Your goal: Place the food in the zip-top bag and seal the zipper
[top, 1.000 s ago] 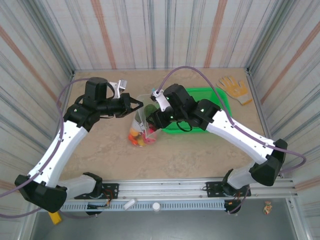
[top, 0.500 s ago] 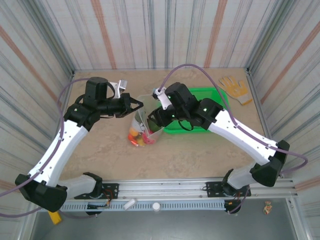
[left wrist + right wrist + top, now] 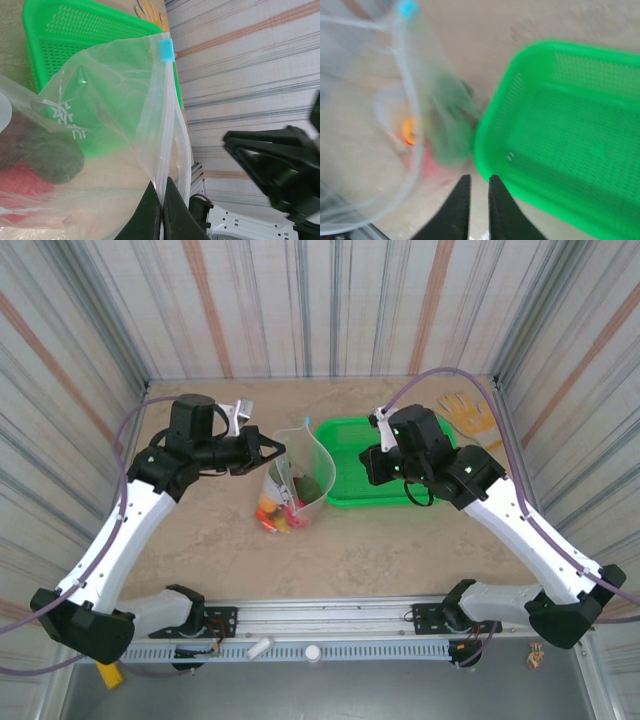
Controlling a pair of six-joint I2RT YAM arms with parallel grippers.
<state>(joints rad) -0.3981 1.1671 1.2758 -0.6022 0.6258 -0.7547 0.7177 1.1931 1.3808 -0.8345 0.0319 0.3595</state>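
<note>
Mid-table, between arms: bag (image 3: 297,472) upright, mouth open, food (image 3: 278,512) piled at bottom, showing red, orange, yellow, dark green. Film clear, floppy, white print on side. Left gripper (image 3: 161,197) clamped on rim at zipper (image 3: 170,120). Right gripper (image 3: 478,186) fingers together, empty, over basket (image 3: 345,498). Basket looks empty, so moving it back likely next: take it with right gripper, shift it away from bag, keep rim taut.

The top camera is looking down from behind the arms (image 3: 130,530) over the whole table (image 3: 200,550), while both wrist cameras are sitting close, sharing the bag (image 3: 110,95) and green basket (image 3: 565,130).
</note>
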